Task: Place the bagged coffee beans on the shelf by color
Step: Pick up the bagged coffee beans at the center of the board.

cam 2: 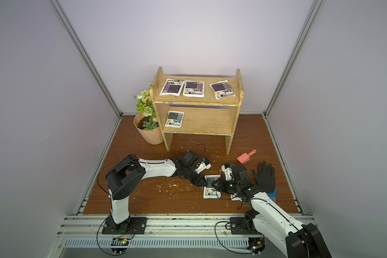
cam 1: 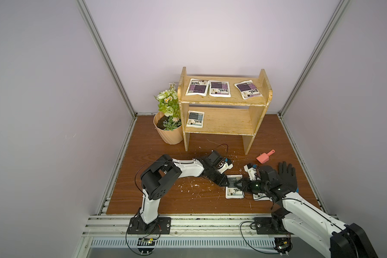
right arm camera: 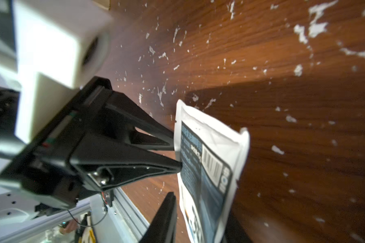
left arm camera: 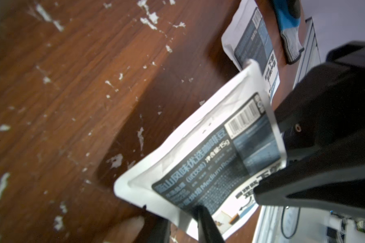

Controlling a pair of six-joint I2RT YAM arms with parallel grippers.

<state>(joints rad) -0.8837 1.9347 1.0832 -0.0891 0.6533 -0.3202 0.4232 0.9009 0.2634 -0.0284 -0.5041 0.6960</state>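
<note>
Fingers of both arms are closed on one grey-blue pouch [left arm camera: 198,168]. The left fingers [right arm camera: 169,165] pinch the flat rim on one side. The right fingers [left arm camera: 282,185] clamp the pouch from the other side. It hangs tilted between them, at least partly lifted off the bench [cam 1: 165,196]; I cannot tell whether its low corner touches the wood.

The main risk, as I judge it, is this double hold. If either arm pulls away before the other lets go, the film is stretched. It may then tear at the seam, or be jerked out of the weaker pinch and drop. The left hold is on thin, slick rim only, so the weight of the beans could make it slip. The two sets of fingers are also very near each other, and a small misjudged move could knock them together.

A second pouch [left arm camera: 251,42] lies on the bench just beside, under the right arm, and could be dragged along.

The shelf [cam 1: 223,126] is well apart. Its lower board carries one shelved pouch [cam 1: 195,119] and sits under the top board, so a high approach could strike that edge.
</note>
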